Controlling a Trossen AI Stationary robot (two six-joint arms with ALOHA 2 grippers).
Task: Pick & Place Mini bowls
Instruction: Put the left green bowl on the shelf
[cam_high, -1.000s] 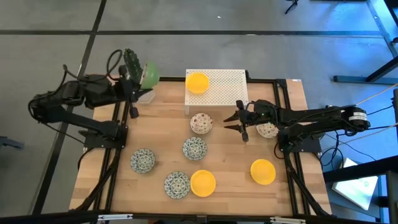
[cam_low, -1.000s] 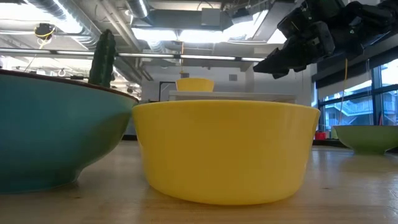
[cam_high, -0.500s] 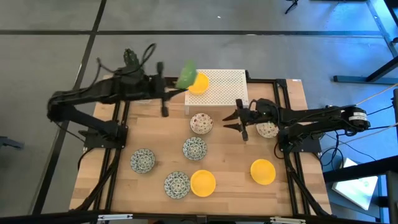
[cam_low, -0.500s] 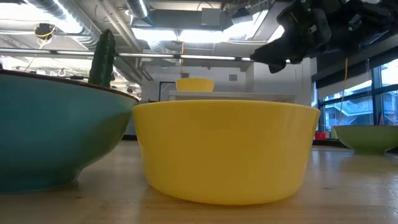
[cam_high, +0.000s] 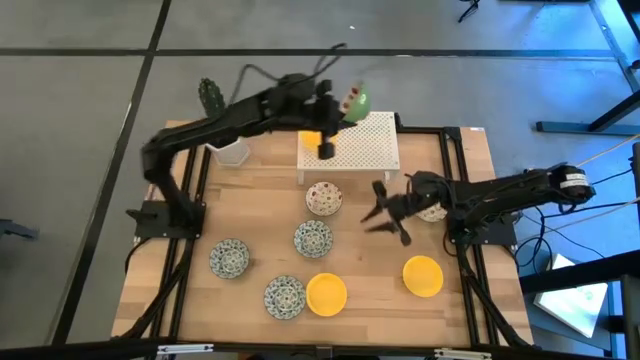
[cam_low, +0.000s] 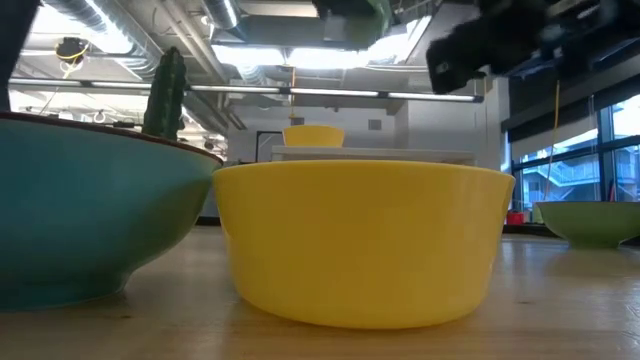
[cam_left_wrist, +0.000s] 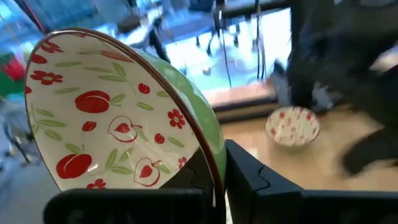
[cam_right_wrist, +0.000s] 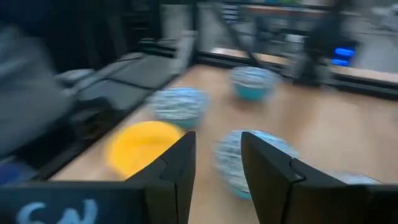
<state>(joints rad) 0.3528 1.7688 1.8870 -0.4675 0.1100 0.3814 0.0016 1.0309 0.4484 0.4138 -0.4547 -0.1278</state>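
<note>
My left gripper (cam_high: 343, 104) hangs over the white perforated rack (cam_high: 370, 150) at the table's far edge, shut on a mini bowl (cam_left_wrist: 118, 124) that is cream with red flowers inside and green outside. A yellow mini bowl (cam_high: 309, 142) sits on the rack, partly under the arm. My right gripper (cam_high: 385, 212) hovers open at centre right, above the table, with nothing between its fingers (cam_right_wrist: 180, 168). On the table rest cream-and-red mini bowls (cam_high: 323, 197) (cam_high: 433, 211), three blue-green ones (cam_high: 313, 238) (cam_high: 229, 258) (cam_high: 285, 296) and two yellow ones (cam_high: 326, 294) (cam_high: 423, 276). My left gripper pinches the bowl's rim (cam_left_wrist: 213, 176), one finger inside the bowl (cam_left_wrist: 194, 182) and one on the green outer wall (cam_left_wrist: 249, 171). The bowl is lifted clear and stands on edge, its opening turned sideways, above the rack.
A cactus (cam_high: 209, 94) in a white pot (cam_high: 232, 153) stands at the far left corner. The low view has a yellow bowl (cam_low: 360, 240) and a teal-sided one (cam_low: 80, 210) close in front. Free wood lies between the bowls at centre right.
My left gripper has swept from the far left corner toward the table's right along the far edge, carrying the bowl over the rack and staying shut on it. My right gripper has drifted a little toward the near edge and turned.
</note>
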